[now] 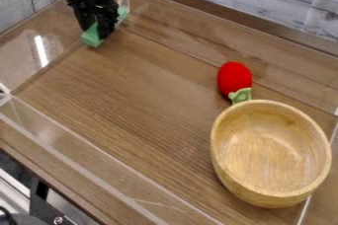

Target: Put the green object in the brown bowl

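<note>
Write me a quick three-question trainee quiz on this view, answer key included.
1. Multiple choice: what lies right beside the rim of the brown bowl?
a) the green object
b) the red strawberry-like toy
c) the end effector

2. True or false: the green object is already inside the brown bowl.

3. Fill in the blank: the toy's leaves are coloured ____.

Key: 1 b; 2 false; 3 green

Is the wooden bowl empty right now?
Yes, the view looks down into the bowl and only its bare wooden inside shows, with the red toy lying outside it, just beyond its rim.
</note>
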Controlling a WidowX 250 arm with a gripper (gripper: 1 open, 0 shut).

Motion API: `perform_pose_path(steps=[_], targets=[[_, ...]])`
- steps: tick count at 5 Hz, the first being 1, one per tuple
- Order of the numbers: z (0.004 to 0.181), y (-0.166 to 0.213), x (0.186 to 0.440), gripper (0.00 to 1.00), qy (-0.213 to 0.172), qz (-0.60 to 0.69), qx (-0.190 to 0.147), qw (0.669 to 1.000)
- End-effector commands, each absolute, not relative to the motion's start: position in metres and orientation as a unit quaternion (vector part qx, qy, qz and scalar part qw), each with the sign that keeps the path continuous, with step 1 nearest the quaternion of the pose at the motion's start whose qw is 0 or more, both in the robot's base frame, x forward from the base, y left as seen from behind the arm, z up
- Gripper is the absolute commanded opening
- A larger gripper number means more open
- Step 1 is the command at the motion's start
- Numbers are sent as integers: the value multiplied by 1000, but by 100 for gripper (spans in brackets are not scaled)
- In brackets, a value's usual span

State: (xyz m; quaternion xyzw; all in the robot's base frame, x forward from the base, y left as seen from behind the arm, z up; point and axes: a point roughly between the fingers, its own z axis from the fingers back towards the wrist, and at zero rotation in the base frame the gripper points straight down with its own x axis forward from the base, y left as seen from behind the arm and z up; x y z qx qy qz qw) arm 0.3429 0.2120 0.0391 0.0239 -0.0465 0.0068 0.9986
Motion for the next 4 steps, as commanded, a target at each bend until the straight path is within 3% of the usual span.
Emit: perform_pose_path(steps=[1, 4], targets=[[61, 215, 360, 0, -78, 4, 35, 996], [66, 210, 348, 0, -93, -4, 17, 995]])
